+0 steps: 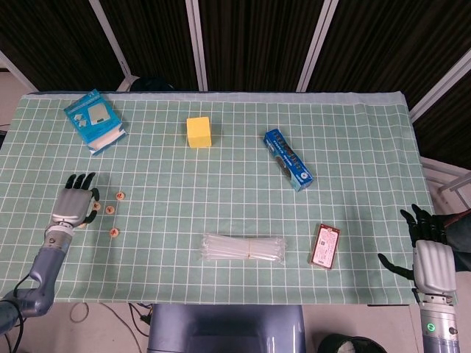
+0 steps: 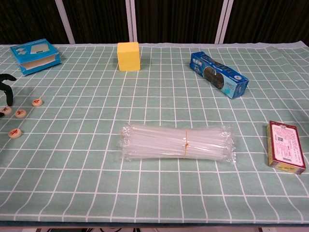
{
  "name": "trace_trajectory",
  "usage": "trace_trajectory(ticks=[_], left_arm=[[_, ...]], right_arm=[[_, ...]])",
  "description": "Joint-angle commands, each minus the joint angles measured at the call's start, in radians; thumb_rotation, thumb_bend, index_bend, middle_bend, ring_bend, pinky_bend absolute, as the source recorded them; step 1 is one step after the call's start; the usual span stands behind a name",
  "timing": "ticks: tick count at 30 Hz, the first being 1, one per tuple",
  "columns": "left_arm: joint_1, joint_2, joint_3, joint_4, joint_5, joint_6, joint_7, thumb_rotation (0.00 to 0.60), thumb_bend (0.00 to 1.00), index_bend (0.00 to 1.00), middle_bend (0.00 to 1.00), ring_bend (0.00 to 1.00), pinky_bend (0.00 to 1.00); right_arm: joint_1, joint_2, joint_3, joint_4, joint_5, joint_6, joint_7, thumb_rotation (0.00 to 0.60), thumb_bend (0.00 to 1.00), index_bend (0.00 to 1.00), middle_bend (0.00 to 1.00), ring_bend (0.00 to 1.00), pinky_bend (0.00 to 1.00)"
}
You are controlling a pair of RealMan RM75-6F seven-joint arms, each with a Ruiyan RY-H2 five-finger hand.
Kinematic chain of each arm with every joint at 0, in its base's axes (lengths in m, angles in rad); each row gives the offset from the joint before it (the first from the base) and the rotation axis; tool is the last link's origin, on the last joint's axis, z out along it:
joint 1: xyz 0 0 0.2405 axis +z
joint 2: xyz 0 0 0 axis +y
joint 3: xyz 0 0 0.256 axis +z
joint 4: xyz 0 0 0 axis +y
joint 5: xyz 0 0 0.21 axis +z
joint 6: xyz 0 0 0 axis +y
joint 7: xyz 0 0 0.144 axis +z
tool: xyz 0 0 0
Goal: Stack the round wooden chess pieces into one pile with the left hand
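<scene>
Green checked tablecloth (image 1: 221,169). Left hand (image 1: 73,206) lies fingers apart, holding nothing, beside four scattered, unstacked chess pieces (image 2: 20,113). Right hand (image 1: 427,254) open off the table's edge. Straws (image 2: 177,142), red box nearest; biscuits (image 2: 219,75), yellow block (image 2: 128,55) beyond.
</scene>
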Motion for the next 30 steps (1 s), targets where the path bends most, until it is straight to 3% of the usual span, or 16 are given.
trace_trajectory(ticks=[1, 21, 30], left_arm=[[-0.001, 0.000, 0.000, -0.003, -0.005, -0.001, 0.006, 0.600, 0.32, 0.45, 0.01, 0.00, 0.00], [-0.008, -0.002, 0.006, -0.018, -0.025, -0.005, 0.050, 0.600, 0.34, 0.48, 0.01, 0.00, 0.00], [0.001, 0.038, 0.007, -0.093, 0.008, 0.043, 0.035, 0.600, 0.34, 0.48, 0.01, 0.00, 0.00]], right_arm=[[0.000, 0.000, 0.000, 0.000, 0.001, -0.001, 0.000, 0.600, 0.27, 0.12, 0.05, 0.00, 0.00], [0.000, -0.001, 0.002, -0.003, 0.007, -0.002, 0.002, 0.600, 0.27, 0.12, 0.05, 0.00, 0.00], [0.000, -0.001, 0.002, -0.001, 0.004, 0.000, 0.003, 0.600, 0.27, 0.12, 0.05, 0.00, 0.00]])
